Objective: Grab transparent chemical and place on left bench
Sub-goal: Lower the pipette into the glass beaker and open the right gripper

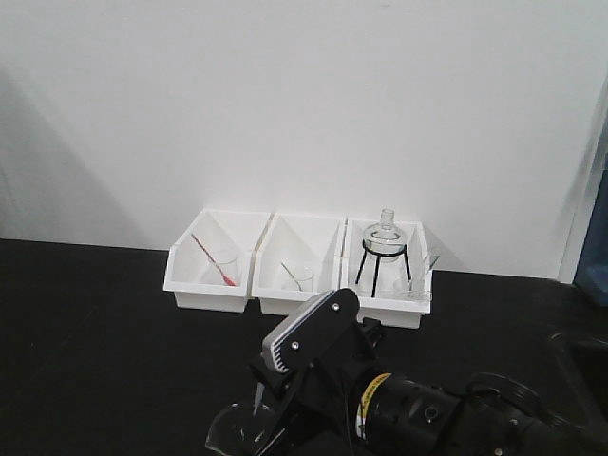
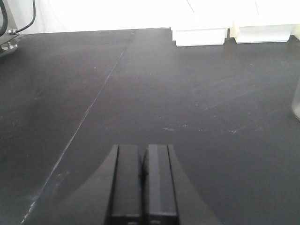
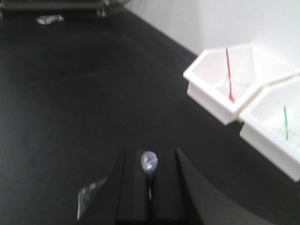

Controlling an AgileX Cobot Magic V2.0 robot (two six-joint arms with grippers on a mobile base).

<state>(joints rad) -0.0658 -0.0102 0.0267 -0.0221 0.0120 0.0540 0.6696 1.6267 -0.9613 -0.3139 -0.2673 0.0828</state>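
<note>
My right gripper (image 3: 150, 157) is shut on the transparent chemical, a clear bluish pipette (image 3: 149, 162). Its bulb sticks out from between the fingertips and its thin stem runs back between the pads. The gripper holds it low over the black left bench (image 3: 70, 93), in front of the white bins. In the front view the right arm (image 1: 313, 342) reaches over the bench (image 1: 95, 332) in front of the bins. My left gripper (image 2: 143, 154) is shut and empty above bare bench top (image 2: 140, 93).
Three white bins stand along the white wall. The left one (image 1: 211, 275) holds a red pipette (image 1: 211, 258), the middle one (image 1: 296, 285) a green pipette (image 1: 290, 274), the right one (image 1: 385, 294) a flask on a black tripod (image 1: 385, 237). A clear beaker (image 3: 86, 199) stands beside the right gripper.
</note>
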